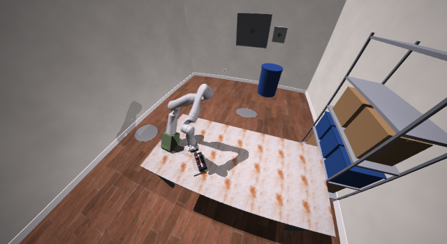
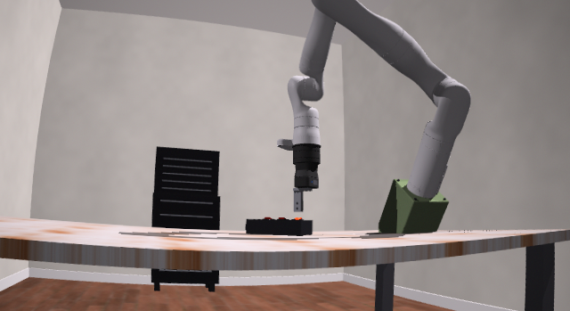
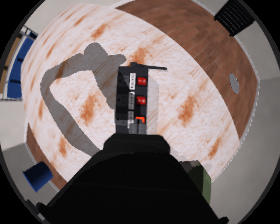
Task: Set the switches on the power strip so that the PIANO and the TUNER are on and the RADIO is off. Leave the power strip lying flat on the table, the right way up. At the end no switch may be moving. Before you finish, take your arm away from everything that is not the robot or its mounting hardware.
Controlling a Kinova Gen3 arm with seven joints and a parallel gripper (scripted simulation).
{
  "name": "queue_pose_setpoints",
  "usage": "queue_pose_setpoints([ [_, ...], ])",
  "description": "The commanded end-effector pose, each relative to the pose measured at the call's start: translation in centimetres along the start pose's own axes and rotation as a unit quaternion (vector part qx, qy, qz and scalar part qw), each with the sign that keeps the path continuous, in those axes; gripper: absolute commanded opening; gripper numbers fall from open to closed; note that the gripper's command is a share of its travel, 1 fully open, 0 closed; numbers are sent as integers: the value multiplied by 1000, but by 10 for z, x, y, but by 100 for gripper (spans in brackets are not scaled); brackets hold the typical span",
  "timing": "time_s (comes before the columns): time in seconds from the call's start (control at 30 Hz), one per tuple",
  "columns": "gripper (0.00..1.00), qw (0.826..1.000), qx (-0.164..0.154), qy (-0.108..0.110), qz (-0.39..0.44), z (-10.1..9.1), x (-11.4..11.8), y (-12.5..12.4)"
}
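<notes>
Claw point(image 2: 298, 207) pressed together — empty, hovering above power strip point(image 2: 279, 226), strip flat on table point(image 2: 134, 249)

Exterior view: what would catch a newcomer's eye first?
The grey arm arching down from its green base, with its shut gripper hanging just above the black power strip on the table. Behind stands a black slatted cabinet.

Landmark: worktop point(image 1: 279, 188), pale with rust-orange blotches, on dark legs. Behind it, by the back wall, a blue barrel point(image 1: 269, 80). Above the barrel, a dark wall cabinet point(image 1: 253, 30) with a small grey panel point(image 1: 279, 34) just beside it. Right of the worktop, a grey shelf rack point(image 1: 384, 97) with brown boxes point(image 1: 367, 122) and blue bins point(image 1: 332, 146). Two grey floor discs point(image 1: 246, 112) point(image 1: 146, 133) near its far side. Black slatted cabinet point(image 2: 186, 186) across the worktop from the barrel.
</notes>
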State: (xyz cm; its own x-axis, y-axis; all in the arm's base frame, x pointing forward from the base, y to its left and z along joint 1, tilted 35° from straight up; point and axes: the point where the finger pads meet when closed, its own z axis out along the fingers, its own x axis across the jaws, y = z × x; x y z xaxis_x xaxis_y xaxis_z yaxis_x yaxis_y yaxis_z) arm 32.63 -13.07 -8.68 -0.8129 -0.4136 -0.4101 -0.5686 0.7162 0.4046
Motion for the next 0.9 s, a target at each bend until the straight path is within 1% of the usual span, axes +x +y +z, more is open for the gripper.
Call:
queue_pose_setpoints([
  [0.0,0,1000,6,-2,-2,-11,-3,-4],
  [0.2,0,1000,6,-2,-2,-19,-3,-3],
  [0.87,0,1000,6,-2,-2,-19,-3,-3],
])
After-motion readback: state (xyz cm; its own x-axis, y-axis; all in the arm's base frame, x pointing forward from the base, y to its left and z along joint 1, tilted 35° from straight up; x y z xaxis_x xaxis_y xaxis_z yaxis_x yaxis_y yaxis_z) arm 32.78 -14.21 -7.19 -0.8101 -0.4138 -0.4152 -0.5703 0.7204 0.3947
